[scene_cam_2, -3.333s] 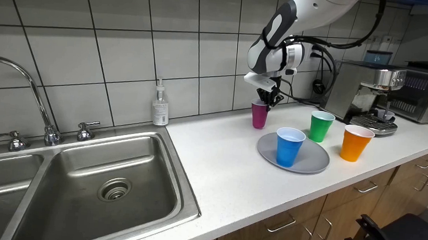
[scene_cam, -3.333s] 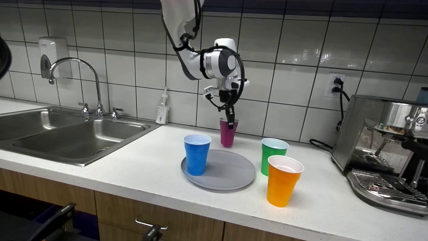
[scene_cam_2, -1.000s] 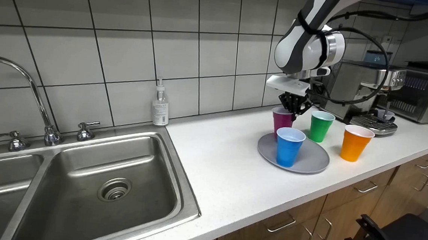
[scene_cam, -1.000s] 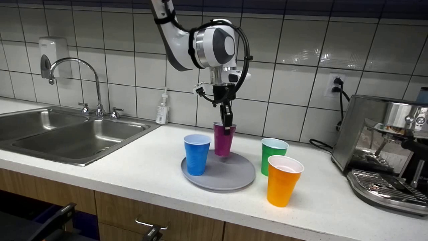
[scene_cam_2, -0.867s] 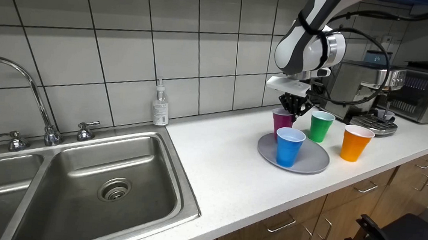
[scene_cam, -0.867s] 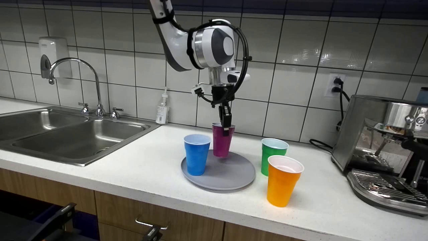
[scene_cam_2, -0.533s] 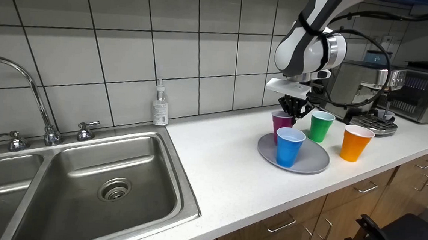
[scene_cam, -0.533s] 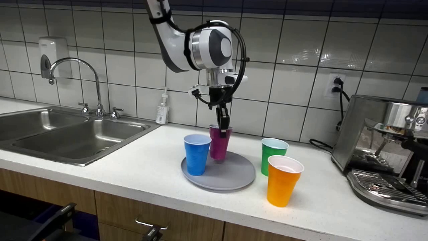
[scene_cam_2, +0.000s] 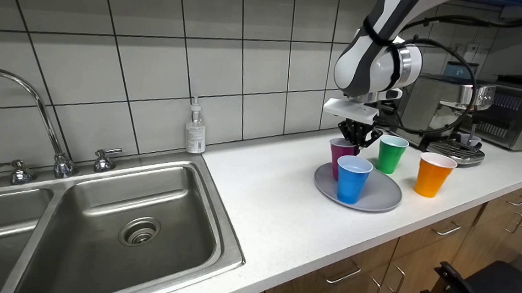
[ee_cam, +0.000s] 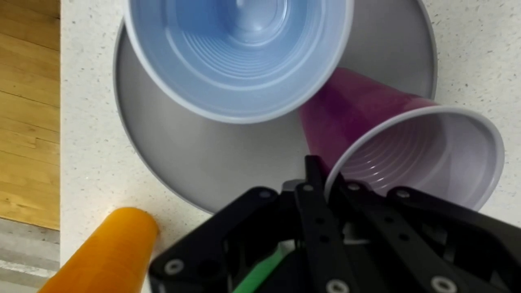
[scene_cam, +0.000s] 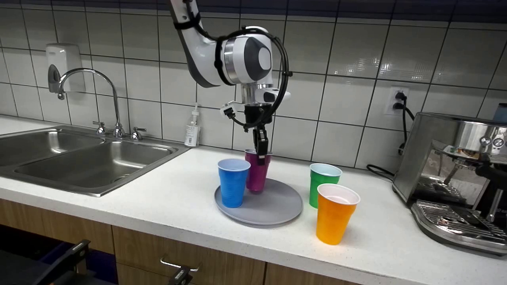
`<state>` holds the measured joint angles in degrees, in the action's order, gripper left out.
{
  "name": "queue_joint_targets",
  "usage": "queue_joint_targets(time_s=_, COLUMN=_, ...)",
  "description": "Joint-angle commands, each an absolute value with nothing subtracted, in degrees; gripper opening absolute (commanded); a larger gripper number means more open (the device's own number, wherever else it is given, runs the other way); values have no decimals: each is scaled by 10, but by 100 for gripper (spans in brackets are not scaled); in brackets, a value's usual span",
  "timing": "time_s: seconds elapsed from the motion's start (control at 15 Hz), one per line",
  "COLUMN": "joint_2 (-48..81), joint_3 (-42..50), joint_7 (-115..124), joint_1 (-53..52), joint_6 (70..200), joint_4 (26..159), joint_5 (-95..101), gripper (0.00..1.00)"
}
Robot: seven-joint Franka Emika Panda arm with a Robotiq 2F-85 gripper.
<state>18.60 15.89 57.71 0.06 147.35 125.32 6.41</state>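
We look along a pale, speckled counter (scene_cam: pixel 174 186) that runs beside a wall (scene_cam: pixel 352 47) of light tiles with dark joints, with wood-faced drawers (scene_cam: pixel 225 273) below its front edge. On it lies the plate (scene_cam: pixel 273 208), round and grey. Well apart from the plate we see the steel sink (scene_cam_2: pixel 98 245) on one side and the coffee machine (scene_cam: pixel 423 150) on the opposite side. The soap bottle (scene_cam: pixel 192 134) stands farther back than the plate, by the wall.

The purple cup (scene_cam: pixel 255 178) is over the plate, on the wall side. In both exterior views its long axis runs close to vertical, mouth up and narrow base down; we cannot tell whether the base touches the plate or hangs just over it. In the wrist view that axis looks slanted, with the base partly hidden under the rim of the blue cup (scene_cam: pixel 233 186) and the mouth reaching across the plate's edge.

The gripper (ee_cam: pixel 328 181) is clamped on the purple cup's rim, one finger inside and one outside.

The blue cup stands upright on the plate. The green cup (scene_cam: pixel 321 181) and orange cup (scene_cam: pixel 334 221) stand upright just off the plate, on the machine side.
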Motion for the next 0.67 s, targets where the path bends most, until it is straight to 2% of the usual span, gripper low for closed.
queue_joint_targets(time_s=0.0, joint_2=167, joint_3=153, joint_7=566, joint_1=5, joint_6=1483, joint_4=1270, joint_5=68, gripper=1)
queue_joint_targets(time_s=0.6, joint_2=172, joint_3=151, joint_7=567, joint_1=5, joint_6=1486, joint_4=1267, joint_5=66, gripper=1)
